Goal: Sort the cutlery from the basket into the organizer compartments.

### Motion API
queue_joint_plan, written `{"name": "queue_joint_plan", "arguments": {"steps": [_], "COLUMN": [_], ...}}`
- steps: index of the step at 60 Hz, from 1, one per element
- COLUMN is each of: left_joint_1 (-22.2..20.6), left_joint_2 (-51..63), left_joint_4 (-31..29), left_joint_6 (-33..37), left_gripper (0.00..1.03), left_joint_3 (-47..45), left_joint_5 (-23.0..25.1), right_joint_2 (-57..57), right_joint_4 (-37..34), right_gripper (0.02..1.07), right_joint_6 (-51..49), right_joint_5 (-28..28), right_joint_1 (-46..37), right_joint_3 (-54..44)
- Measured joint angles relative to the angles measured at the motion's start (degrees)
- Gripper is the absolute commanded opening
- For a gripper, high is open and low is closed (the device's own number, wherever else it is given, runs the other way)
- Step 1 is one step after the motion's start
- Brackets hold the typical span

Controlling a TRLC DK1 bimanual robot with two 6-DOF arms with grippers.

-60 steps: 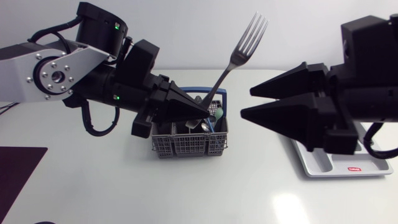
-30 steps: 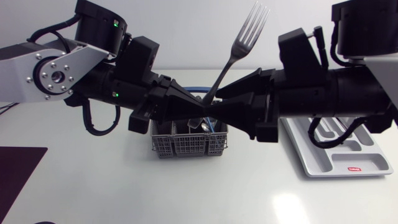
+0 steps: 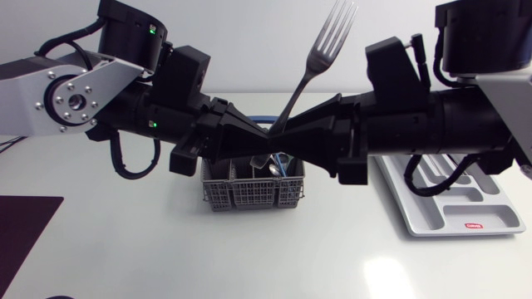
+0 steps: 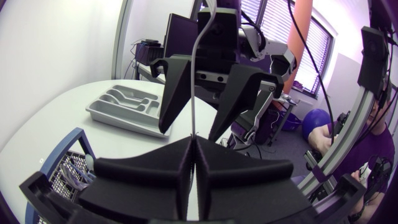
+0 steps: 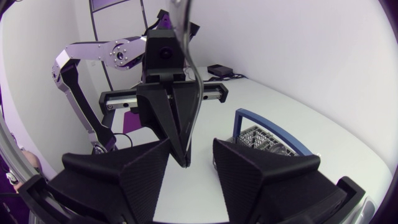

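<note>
My left gripper (image 3: 268, 143) is shut on the handle end of a silver fork (image 3: 312, 66), held above the grey cutlery basket (image 3: 253, 193), tines slanting up. My right gripper (image 3: 283, 139) meets it tip to tip from the right. In the right wrist view its fingers (image 5: 146, 171) stand apart on either side of the fork handle (image 5: 194, 68) and the left gripper's tips (image 5: 180, 155), with gaps showing. In the left wrist view the fork (image 4: 194, 74) rises from my shut left gripper (image 4: 194, 140) between the right gripper's fingers (image 4: 174, 93). The grey organizer (image 3: 465, 212) lies at the right.
The basket has a blue handle (image 3: 287, 124) and holds several more pieces of cutlery (image 3: 266, 166). A dark mat (image 3: 25, 232) lies at the table's left edge. Bare table runs along the front.
My right arm has swung in from the right until its gripper straddles the fork, and its fingers have narrowed. The left arm and fork have stayed put.
</note>
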Motion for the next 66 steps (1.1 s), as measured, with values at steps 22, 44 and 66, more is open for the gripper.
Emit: {"name": "queue_joint_plan", "arguments": {"steps": [22, 44, 66], "left_joint_1": [0.0, -0.1, -0.3], "left_joint_2": [0.0, 0.0, 0.0], "left_joint_4": [0.4, 0.5, 0.9], "left_joint_6": [0.0, 0.0, 0.1], "left_gripper": [0.03, 0.03, 0.04], "left_joint_3": [-0.2, -0.2, -0.2], "left_joint_5": [0.4, 0.4, 0.4], "right_joint_2": [-1.4, -1.4, -1.4], "right_joint_4": [0.0, 0.0, 0.0], "right_gripper": [0.51, 0.25, 0.08], "right_joint_6": [1.3, 1.5, 2.6], "right_joint_5": [-0.8, -2.6, -3.6], "right_joint_1": [-2.3, -2.6, -2.6], "right_joint_3": [1.5, 2.3, 3.0]}}
